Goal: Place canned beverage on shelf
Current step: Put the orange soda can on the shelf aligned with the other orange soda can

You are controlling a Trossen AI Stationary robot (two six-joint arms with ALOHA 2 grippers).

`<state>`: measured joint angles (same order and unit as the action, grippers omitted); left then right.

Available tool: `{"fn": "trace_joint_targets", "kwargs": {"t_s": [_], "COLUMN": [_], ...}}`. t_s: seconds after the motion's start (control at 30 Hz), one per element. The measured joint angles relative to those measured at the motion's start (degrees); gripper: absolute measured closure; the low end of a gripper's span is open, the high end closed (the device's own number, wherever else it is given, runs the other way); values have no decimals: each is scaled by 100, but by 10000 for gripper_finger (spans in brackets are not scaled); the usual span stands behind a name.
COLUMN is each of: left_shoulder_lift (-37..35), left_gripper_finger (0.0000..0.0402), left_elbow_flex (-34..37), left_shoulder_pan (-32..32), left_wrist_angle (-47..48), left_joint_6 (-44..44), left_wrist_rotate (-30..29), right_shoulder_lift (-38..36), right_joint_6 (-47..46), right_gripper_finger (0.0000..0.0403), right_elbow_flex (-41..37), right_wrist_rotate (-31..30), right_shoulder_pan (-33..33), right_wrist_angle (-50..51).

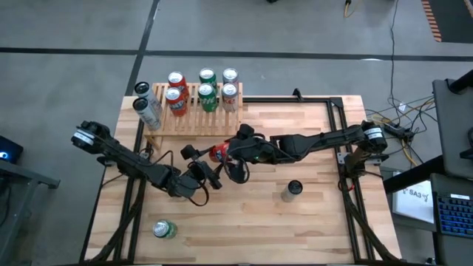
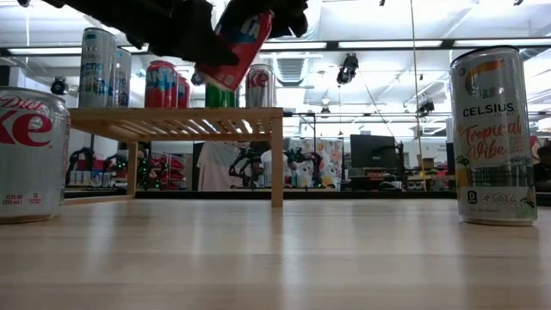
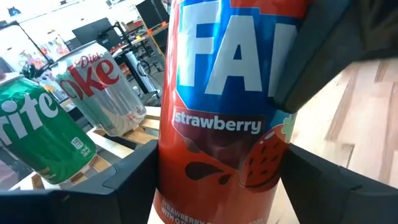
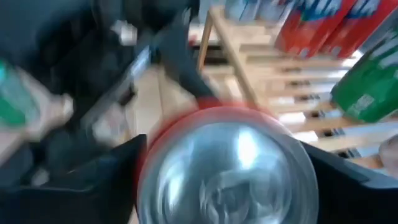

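On the table (image 1: 310,214), toward its far left corner, stands the shelf (image 1: 194,122) — a low slatted wooden rack already carrying red, green and silver cans along its far edge, with its near slats bare. Just off the shelf's near edge, both arms meet over one red strawberry Fanta can (image 1: 219,153), which the low view shows lifted clear of the table and tilted, its upper end leaning toward the right and its lower end about level with the rack's top.

The right claw (image 1: 230,151) reaches in from the right side and sits over the can's end; its own wrist view looks straight down onto the silver lid, with a dark finger on each side of the can, but it is opening to let go of the can. The left claw (image 1: 209,175) comes from the near left, and its fingers (image 3: 134,177) flank the can's lower body — they are gripping it.

The move ahead turns on this: the shelf lies just beyond the can, away from both arms' bases, and the can's long axis is off vertical — so it likely needs righting before it goes onto the bare near slats, clear of the Sprite can (image 3: 40,137) and Diet Coke can (image 3: 99,87) standing close behind

Elsewhere, a green can (image 1: 164,230) lies near the front left and a dark-topped can (image 1: 293,190) stands right of centre
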<state>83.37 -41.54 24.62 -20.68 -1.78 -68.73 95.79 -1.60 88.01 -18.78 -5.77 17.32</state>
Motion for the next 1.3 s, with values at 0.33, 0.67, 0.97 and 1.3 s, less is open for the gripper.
{"fn": "trace_joint_targets", "kwargs": {"t_s": [0.33, 0.67, 0.97, 1.3], "left_shoulder_lift": [-302, -1708, -3046, -3648], "left_gripper_finger": [128, 128, 128, 128], "left_elbow_flex": [34, 193, 861, 1963], "left_shoulder_pan": [35, 345, 470, 465], "left_wrist_angle": [200, 238, -544, -2671], "left_joint_6": [-55, -1217, -1821, -2666], "left_wrist_rotate": [-29, 209, 1608, 2001], "right_shoulder_lift": [-59, -862, -1272, -784], "right_joint_6": [193, 798, 828, 1207], "right_gripper_finger": [17, 16, 15, 15], "right_elbow_flex": [481, 671, -600, -1971], "right_wrist_rotate": [-55, -73, -72, 369], "right_shoulder_pan": [-25, -110, -99, -123], "right_wrist_angle": [-4, 33, -1124, -4756]}}
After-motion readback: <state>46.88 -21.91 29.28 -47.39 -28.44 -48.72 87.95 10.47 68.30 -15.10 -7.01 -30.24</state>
